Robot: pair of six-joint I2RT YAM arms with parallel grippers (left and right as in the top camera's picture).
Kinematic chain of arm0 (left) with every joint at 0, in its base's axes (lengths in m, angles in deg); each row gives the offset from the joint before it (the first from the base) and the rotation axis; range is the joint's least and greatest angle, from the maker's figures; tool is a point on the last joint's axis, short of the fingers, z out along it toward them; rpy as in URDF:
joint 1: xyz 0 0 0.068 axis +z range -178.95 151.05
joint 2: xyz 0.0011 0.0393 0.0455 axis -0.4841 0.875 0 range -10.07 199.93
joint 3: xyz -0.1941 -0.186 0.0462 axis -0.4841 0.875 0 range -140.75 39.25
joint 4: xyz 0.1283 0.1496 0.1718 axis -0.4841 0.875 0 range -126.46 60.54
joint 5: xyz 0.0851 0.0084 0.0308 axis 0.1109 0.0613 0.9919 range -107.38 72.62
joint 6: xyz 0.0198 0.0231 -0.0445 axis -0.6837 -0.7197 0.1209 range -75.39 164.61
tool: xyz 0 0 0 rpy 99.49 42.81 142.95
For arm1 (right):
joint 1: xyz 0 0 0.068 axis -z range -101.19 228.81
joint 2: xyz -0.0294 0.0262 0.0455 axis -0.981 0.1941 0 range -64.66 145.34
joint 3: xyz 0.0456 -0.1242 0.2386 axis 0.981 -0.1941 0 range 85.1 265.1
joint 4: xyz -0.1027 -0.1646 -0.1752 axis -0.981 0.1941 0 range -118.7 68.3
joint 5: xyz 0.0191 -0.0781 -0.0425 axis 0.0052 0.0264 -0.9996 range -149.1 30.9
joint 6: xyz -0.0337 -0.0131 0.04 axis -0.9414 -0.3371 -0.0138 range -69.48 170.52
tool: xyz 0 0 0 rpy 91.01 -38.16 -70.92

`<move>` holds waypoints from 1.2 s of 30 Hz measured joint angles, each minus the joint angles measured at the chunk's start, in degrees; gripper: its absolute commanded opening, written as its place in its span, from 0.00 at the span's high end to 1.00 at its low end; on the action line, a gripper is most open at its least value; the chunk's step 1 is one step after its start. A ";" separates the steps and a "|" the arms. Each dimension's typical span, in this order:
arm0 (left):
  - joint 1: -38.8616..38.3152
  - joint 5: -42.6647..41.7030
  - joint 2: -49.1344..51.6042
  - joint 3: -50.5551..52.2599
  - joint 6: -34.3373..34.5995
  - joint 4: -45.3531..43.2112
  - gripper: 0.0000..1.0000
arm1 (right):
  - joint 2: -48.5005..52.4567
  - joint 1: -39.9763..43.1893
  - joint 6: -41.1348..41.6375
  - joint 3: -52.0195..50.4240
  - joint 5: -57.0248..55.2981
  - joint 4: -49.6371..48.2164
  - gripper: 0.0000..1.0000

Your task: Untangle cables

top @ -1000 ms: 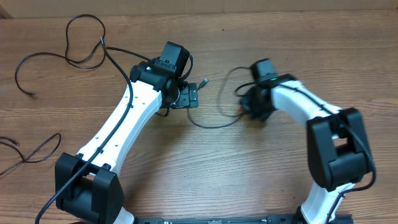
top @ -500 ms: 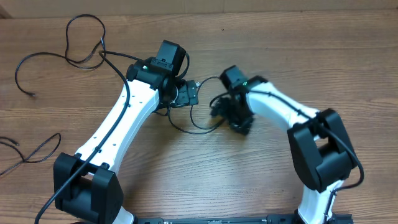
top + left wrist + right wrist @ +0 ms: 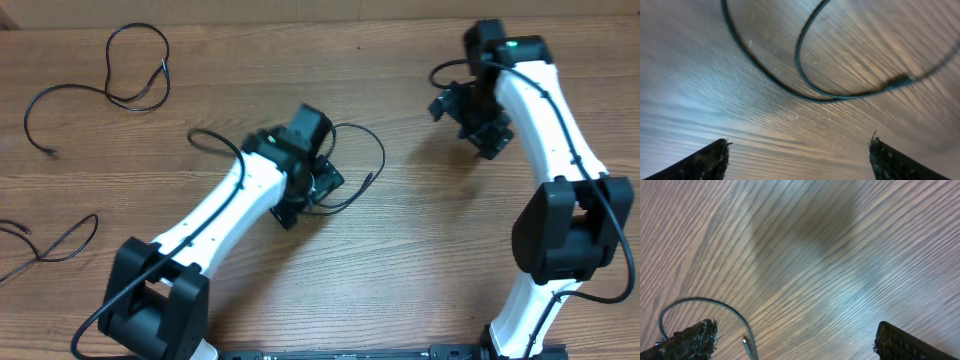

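One thin black cable (image 3: 383, 150) loops around my left gripper (image 3: 318, 188) at the table's middle, its plug (image 3: 370, 180) lying to the right. In the left wrist view that cable (image 3: 765, 75) curves in two arcs on the wood ahead of the left gripper (image 3: 797, 145), with its plug (image 3: 897, 80) at the right. The jaws are open with only bare wood between them. A second cable (image 3: 140, 27) lies looped at the far left. A third cable (image 3: 70, 245) rests at the left edge. My right gripper (image 3: 468, 112) hangs open at the far right, over bare table (image 3: 805, 255), holding nothing.
A thin dark wire (image 3: 695, 301) with a silver tip arcs beside the left finger of the right gripper (image 3: 796, 325); I cannot tell what it belongs to. The wooden table's far edge (image 3: 300, 20) runs along the top. Both arm bases stand at the near edge.
My right gripper opened, let go of the middle cable and swung away to the far right. My left arm shifted right and nearer, and the cable now lies looped around it.
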 measured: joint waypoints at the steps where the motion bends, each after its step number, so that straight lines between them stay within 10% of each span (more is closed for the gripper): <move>1: -0.68 0.00 0.02 1.46 3.54 -1.64 0.08 | 0.02 0.83 -1.16 0.00 0.61 0.26 0.00; 12: -5.38 7.04 0.28 9.62 31.15 -16.63 0.19 | 0.00 1.75 -9.68 0.00 4.22 2.14 0.00; 26: -5.88 4.09 7.78 9.01 43.43 -23.19 0.60 | 0.00 1.70 -10.60 0.00 4.55 3.41 0.00; 31: -5.88 2.73 8.13 8.96 44.81 -21.33 0.96 | 0.02 1.70 -10.78 0.00 4.55 3.41 0.00; 36: -5.29 2.78 8.79 7.89 41.42 -17.97 0.96 | 0.00 1.70 -10.78 0.00 4.57 3.39 0.00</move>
